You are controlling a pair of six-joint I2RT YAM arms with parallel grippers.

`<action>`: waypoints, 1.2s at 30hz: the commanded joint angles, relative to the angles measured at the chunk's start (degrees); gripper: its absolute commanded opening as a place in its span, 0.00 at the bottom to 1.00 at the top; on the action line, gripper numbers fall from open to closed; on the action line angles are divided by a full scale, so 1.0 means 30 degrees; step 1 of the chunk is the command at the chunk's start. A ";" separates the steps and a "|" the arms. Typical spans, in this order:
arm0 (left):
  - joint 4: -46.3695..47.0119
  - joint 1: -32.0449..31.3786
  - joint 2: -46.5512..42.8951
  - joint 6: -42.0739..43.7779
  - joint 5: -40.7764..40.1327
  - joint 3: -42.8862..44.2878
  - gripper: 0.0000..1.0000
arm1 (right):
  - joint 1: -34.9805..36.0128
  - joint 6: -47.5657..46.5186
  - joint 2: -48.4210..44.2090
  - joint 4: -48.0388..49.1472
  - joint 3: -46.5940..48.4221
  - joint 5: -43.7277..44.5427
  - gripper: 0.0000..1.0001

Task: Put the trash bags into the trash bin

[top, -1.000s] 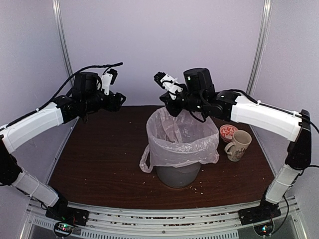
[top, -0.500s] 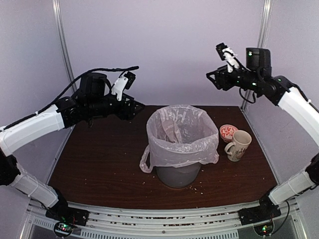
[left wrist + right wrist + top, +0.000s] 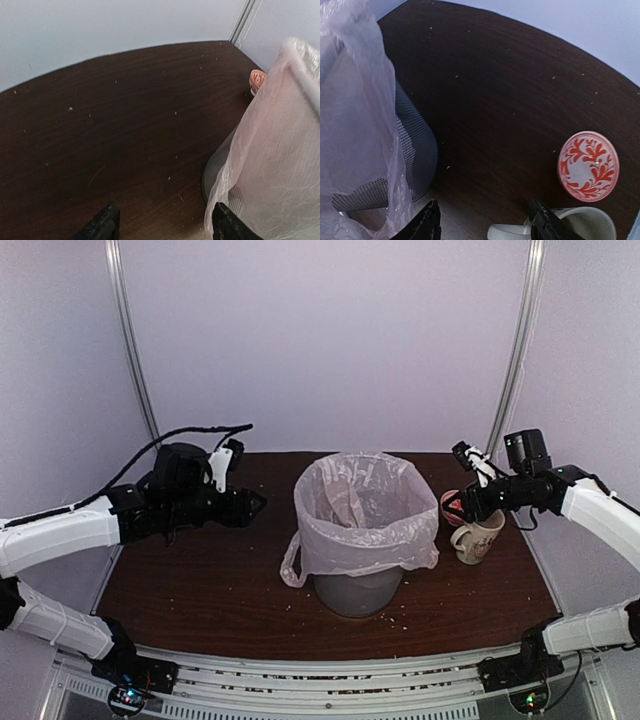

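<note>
The trash bag is a thin pinkish-white film lining the grey mesh trash bin at the table's middle. Its mouth is spread over the rim and a loop handle hangs at the left side. My left gripper hovers open and empty left of the bin. In the left wrist view the bag fills the right edge, close to the right fingertip. My right gripper is open and empty to the right of the bin, just above the mug. The right wrist view shows the bag and bin mesh at left.
A cream patterned mug stands right of the bin, with a small red-and-white dish behind it. In the right wrist view the dish and the mug rim lie by the right finger. Crumbs dot the dark wooden table.
My right gripper let go of the bag at the bin's rim, opened, swung up and right, then came down beside the mug. The left arm reached toward the bin, then drew back and lowered.
</note>
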 commanded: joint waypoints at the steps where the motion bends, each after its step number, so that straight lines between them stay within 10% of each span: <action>1: 0.3210 0.0097 0.0366 -0.1913 0.1307 -0.1946 0.64 | -0.0010 -0.1034 0.0851 -0.0110 -0.0892 -0.3595 0.60; 18: 0.8044 0.0068 0.5275 -0.2867 0.5805 -0.4054 0.59 | 0.2241 -0.2193 0.4520 -0.0074 -0.1455 -0.3281 0.60; 36: 0.5043 0.0083 0.6080 -0.3202 0.2172 -0.3036 0.54 | 0.2262 -0.1259 0.3205 0.0046 -0.1558 -0.0361 0.56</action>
